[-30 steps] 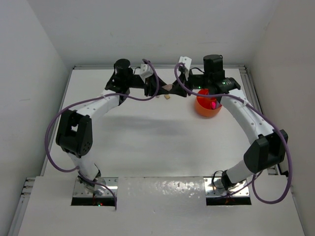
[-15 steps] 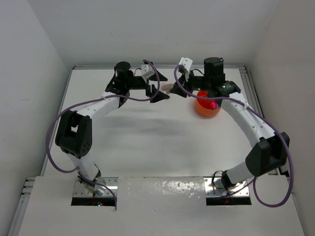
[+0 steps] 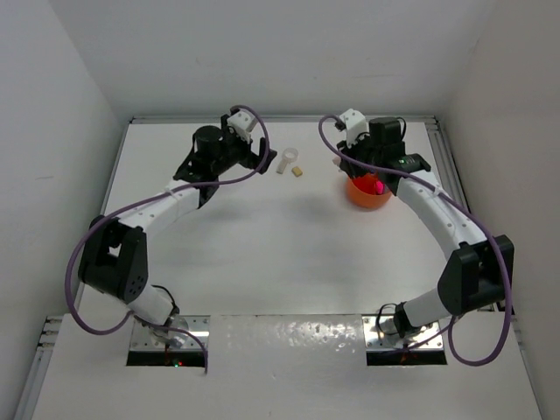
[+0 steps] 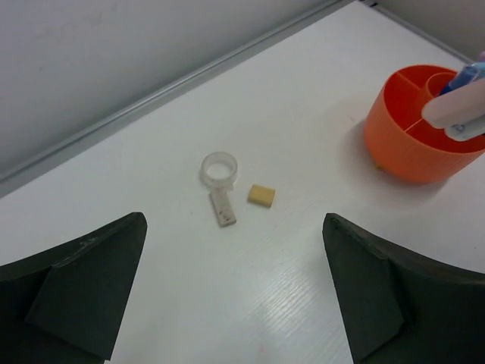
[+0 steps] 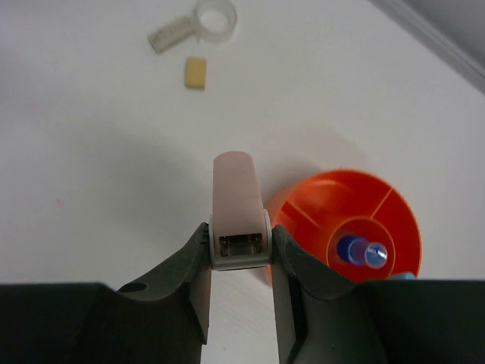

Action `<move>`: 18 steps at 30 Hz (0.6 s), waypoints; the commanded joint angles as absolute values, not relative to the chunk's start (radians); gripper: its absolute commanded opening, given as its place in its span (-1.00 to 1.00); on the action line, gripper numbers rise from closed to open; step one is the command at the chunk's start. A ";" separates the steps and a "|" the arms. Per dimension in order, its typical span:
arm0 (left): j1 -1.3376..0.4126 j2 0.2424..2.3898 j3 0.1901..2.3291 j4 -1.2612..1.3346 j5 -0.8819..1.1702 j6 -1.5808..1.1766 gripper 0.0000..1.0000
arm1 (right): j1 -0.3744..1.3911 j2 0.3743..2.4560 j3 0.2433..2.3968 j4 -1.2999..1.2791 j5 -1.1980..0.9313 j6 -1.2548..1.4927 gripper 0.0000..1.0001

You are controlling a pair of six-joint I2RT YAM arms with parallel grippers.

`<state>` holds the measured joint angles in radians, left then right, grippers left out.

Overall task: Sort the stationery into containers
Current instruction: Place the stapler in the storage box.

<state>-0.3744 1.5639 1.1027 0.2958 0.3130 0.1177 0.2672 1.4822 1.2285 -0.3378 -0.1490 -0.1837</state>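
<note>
Right wrist view: the right gripper (image 5: 239,236) is clenched on a pale pink piece (image 5: 235,189) with a white base, and the piece points straight out ahead of the fingers. Just to the right of the fingers sits the orange tub (image 5: 317,203), with a small blue piece (image 5: 353,249) standing in its middle compartment. Further ahead and slightly left of this gripper lie a clear ring (image 5: 215,15), a flat pale strip (image 5: 171,34) just beside it, and a tan block (image 5: 196,73) nearby — all on the white table (image 5: 91,152). Left wrist view: the left gripper (image 4: 233,224) is spread wide with nothing between its fingers — ring, strip and block lie ahead of it, and the tub is off to its right.
</note>
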 commanded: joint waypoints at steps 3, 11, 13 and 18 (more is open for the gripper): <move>-0.382 1.505 1.055 0.308 0.204 0.074 0.99 | 0.232 1.503 1.249 -0.405 -0.052 -0.258 -1.00; -0.388 1.496 1.003 0.351 0.169 0.066 0.99 | 0.236 1.562 1.256 -0.442 0.093 -0.314 -1.00; -0.388 1.496 0.996 0.359 0.163 0.066 0.99 | 0.241 1.568 1.241 -0.440 0.115 -0.322 -1.00; -0.390 1.505 0.997 0.367 0.170 0.054 0.99 | 0.259 1.592 1.230 -0.416 0.179 -0.356 -1.00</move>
<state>-0.3809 1.5398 0.9947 0.3103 0.1753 0.0727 0.2428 1.5837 1.2232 -0.4496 0.1074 -0.3172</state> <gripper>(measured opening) 0.996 0.312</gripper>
